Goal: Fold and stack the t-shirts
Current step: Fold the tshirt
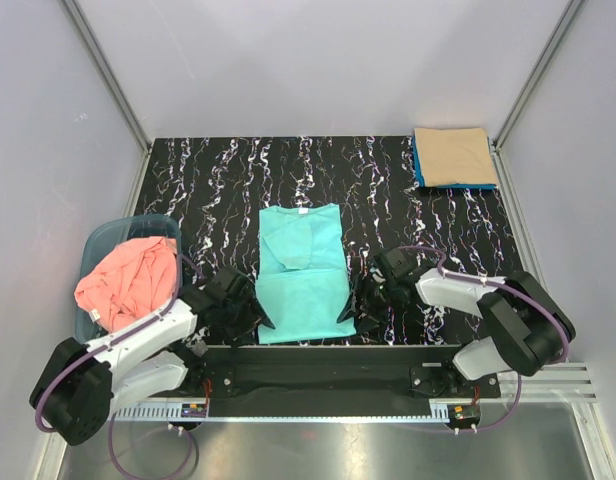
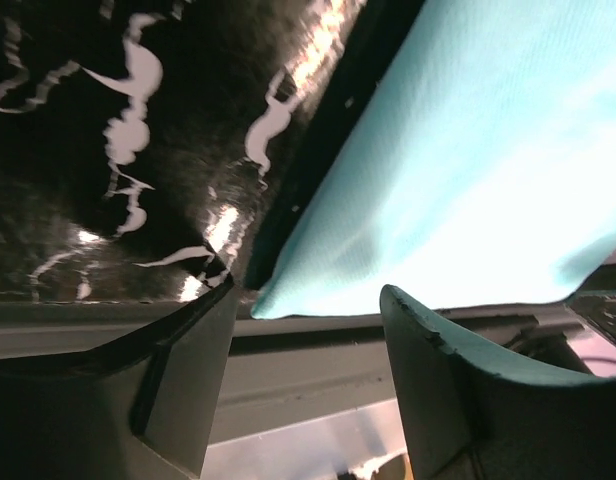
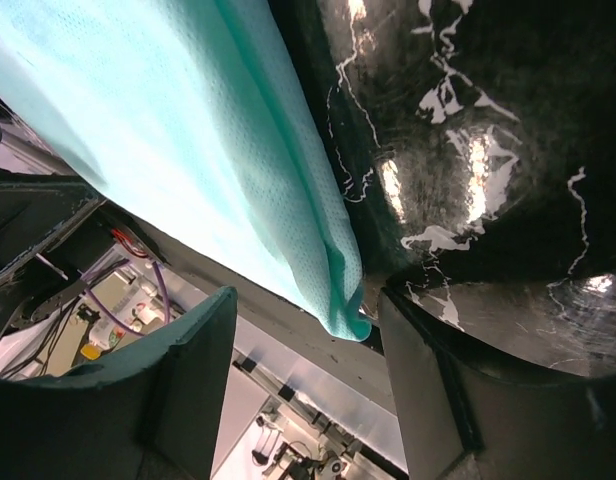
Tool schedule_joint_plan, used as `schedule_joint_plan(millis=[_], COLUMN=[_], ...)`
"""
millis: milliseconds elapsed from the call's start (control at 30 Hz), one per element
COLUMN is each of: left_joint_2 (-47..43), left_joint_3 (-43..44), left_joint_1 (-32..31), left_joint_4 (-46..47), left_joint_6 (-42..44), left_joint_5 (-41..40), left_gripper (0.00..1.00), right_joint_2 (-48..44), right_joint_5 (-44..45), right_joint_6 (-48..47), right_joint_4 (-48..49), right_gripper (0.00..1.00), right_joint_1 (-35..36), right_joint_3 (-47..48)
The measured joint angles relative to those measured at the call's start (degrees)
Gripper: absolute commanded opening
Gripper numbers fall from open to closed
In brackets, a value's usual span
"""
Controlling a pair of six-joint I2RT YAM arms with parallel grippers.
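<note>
Grey walls stand around a black tabletop (image 1: 218, 180) with white squiggles on it. The turquoise-green shirt (image 1: 303, 275) lies flat in the middle, with its sleeves tucked in so it makes one long strip. It looks half folded.

The left fingers (image 2: 183, 370) are at the shirt's 7 o'clock corner and the right fingers (image 3: 188, 370) are at its 5 o'clock corner. Both pairs are spread apart and hold nothing. Each wrist view shows a shirt corner poking into the gap between them, at the near edge of the tabletop. I think they sit low there so they can pinch both corners together and lift the bottom edge up evenly toward 12 o'clock. Taking both corners at once should keep the fold straight.

At 9 o'clock a basket (image 1: 93, 245) holds the pink shirt (image 1: 128, 280), all bunched up, likely waiting for its turn. Up at 1 o'clock the tan shirt (image 1: 453, 155) lies folded on top of the blue shirt (image 1: 417, 160). That is the pile of done shirts, kept far off so it stays out of the way.
</note>
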Motion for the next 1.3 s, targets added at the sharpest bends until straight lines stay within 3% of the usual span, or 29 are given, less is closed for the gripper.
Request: schedule_joint_plan(millis=[567, 600, 633, 800, 900, 933, 967, 1000, 1067, 1300], left_joint_2=[6.3, 6.7, 7.1, 8.4, 7.6, 7.5, 7.4, 7.3, 6.9, 0.7], left_joint_3=[4.2, 4.2, 4.3, 3.5, 2.5, 2.1, 1.9, 1.8, 1.7, -0.3], left_joint_1=[0.0, 0.0, 0.0, 0.0, 0.0, 0.0, 0.0, 0.0, 0.0, -2.0], left_joint_4=[1.3, 1.6, 2.1, 6.5, 7.9, 8.3, 8.6, 9.0, 9.6, 5.9], left_joint_6=[3.9, 4.1, 4.2, 4.3, 4.2, 4.2, 4.1, 4.0, 4.4, 4.5], left_joint_5=[-6.2, -6.1, -6.0, -5.2, -5.4, -5.5, -5.5, -5.6, -5.7, -6.6], left_gripper=[0.58, 0.57, 0.49, 0.38, 0.24, 0.19, 0.05, 0.00, 0.00, 0.00], right_joint_2=[5.9, 6.2, 6.4, 6.4, 6.5, 6.5, 6.6, 6.8, 6.9, 1.8], right_joint_5=[-1.3, -1.4, -1.5, -1.7, -2.2, -2.5, -2.6, -2.6, -3.1, -3.8], right_joint_6=[-6.7, -7.0, -7.2, -8.1, -8.4, -8.5, -8.6, -8.7, -8.6, -8.7], right_joint_4=[-1.2, -1.1, -1.0, 0.4, 2.5, 3.5, 4.3, 5.5, 7.4, 9.7], right_gripper=[0.61, 0.58, 0.57, 0.49, 0.34, 0.24, 0.18, 0.13, 0.00, 0.00], right_joint_1=[-1.4, -1.4, -1.5, -1.7, -1.8, -1.9, -1.9, -1.9, -2.0, -2.0], right_joint_3=[5.5, 5.7, 5.7, 4.8, 3.7, 3.2, 2.7, 2.1, 1.0, -4.0])
